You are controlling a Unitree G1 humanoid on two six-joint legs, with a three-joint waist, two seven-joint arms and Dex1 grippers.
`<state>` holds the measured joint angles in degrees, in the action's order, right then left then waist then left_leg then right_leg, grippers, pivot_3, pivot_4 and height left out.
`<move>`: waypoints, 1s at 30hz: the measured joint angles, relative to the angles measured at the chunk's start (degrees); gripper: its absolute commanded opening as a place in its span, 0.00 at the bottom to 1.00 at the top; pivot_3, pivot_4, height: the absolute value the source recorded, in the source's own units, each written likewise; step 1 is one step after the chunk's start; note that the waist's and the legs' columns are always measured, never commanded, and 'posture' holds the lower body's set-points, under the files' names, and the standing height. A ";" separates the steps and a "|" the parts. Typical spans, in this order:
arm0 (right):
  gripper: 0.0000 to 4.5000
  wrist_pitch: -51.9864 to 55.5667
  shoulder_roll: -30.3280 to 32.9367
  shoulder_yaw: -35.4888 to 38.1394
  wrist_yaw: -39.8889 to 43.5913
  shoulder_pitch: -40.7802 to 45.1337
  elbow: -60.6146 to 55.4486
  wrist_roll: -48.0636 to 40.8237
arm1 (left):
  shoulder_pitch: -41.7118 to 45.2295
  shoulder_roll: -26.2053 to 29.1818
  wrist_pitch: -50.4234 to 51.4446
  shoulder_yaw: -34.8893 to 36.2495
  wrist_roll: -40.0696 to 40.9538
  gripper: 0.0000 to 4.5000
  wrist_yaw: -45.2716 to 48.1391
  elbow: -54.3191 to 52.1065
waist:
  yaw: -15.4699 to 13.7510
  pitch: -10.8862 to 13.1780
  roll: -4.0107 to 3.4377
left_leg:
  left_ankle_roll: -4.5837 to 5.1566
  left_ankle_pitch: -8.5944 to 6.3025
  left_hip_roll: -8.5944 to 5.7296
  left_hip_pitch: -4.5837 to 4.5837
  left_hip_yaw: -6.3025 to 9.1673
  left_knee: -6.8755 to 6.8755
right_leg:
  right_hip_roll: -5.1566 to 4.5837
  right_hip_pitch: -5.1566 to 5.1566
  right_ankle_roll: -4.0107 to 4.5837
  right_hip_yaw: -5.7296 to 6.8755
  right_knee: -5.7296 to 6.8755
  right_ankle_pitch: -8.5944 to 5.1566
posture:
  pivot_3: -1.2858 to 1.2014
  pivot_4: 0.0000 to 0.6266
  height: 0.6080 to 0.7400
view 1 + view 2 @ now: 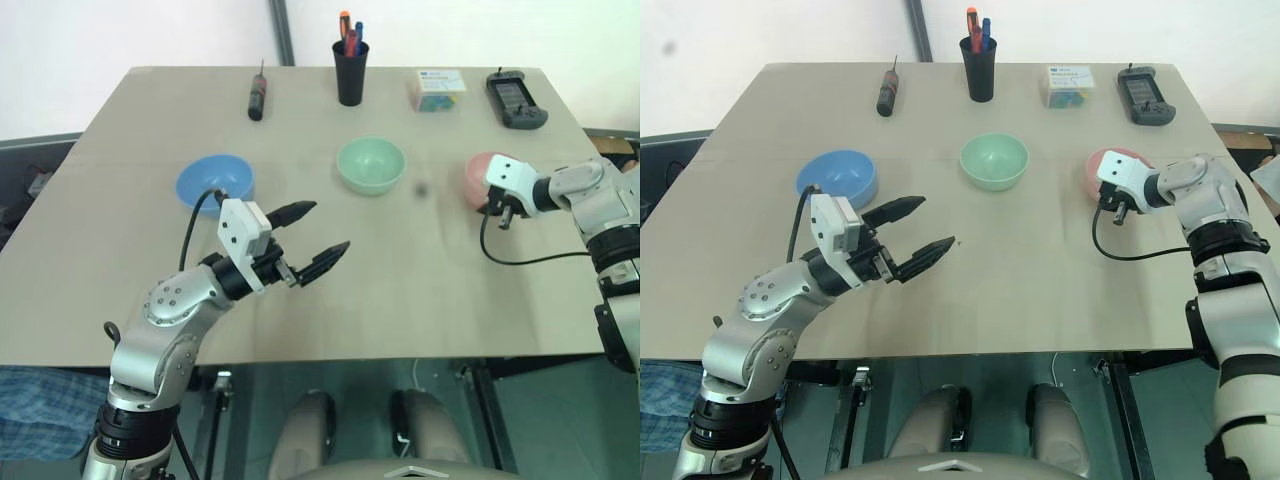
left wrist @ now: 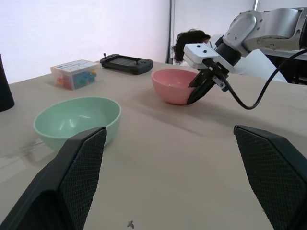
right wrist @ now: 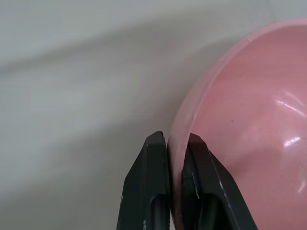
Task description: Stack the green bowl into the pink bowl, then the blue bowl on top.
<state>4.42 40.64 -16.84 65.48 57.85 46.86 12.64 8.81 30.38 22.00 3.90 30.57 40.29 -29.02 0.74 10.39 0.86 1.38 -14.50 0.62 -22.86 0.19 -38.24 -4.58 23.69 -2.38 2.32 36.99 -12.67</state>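
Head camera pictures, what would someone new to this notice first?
Three pastel bowls sit in a row across the table: the blue bowl on the robot's left, the green bowl in the middle, the pink bowl on the right. The right pincer pinches the pink bowl's rim, while the left pincer hangs open near the blue bowl.

The desk [image 1: 400, 290] lies bare along its near edge and between the bowls. The blue bowl [image 1: 214, 182], green bowl [image 1: 371, 164] and pink bowl [image 1: 484, 178] stand well apart in a row across the middle. A screwdriver [image 1: 257, 96], pen cup [image 1: 351, 70], small box [image 1: 437, 89] and handheld device [image 1: 516, 98] line the far edge.
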 measured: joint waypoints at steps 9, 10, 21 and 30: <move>0.04 10.77 2.90 -1.39 10.46 -11.07 -38.40 -3.53 | 0.35 1.83 -2.00 0.27 -1.47 1.00 1.50 1.42 | -0.29 0.03 -0.05 | 0.00 -0.01 0.00 -0.02 0.11 0.00 | 0.00 0.00 -0.01 0.08 0.02 0.00 | 0.52 0.24 1.00; 0.04 12.62 3.08 -2.10 11.27 -12.23 -42.97 -3.76 | 0.18 1.93 -2.40 0.31 -1.80 1.00 1.83 1.62 | -0.29 0.03 -0.05 | 0.00 -0.01 0.00 -0.02 0.11 -0.02 | 0.00 0.00 -0.01 0.09 0.02 0.00 | 0.52 0.24 1.00; 0.04 23.66 1.70 -8.99 12.10 -15.24 -62.65 -2.86 | -4.01 5.48 -4.97 2.65 -3.62 1.00 4.34 3.55 | -0.18 0.03 -0.05 | 0.00 0.00 0.00 0.00 0.13 -0.04 | 0.00 0.00 -0.01 0.10 0.02 -0.01 | 0.52 0.24 1.00; 0.18 26.46 -2.36 -13.97 7.71 -15.25 -63.16 0.08 | -5.09 6.17 -5.86 2.96 -4.14 1.00 4.69 4.67 | -0.17 0.02 -0.03 | 0.00 0.00 -0.01 -0.01 0.14 -0.05 | -0.01 0.00 -0.01 0.11 0.02 -0.01 | 0.52 0.24 1.00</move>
<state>30.88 38.29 -30.81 73.19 42.60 -16.30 12.72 3.72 36.55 16.14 6.86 26.43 44.98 -24.35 0.57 10.41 0.83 1.38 -14.51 0.61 -22.86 0.33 -38.29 -4.58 23.69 -2.38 2.43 37.01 -12.68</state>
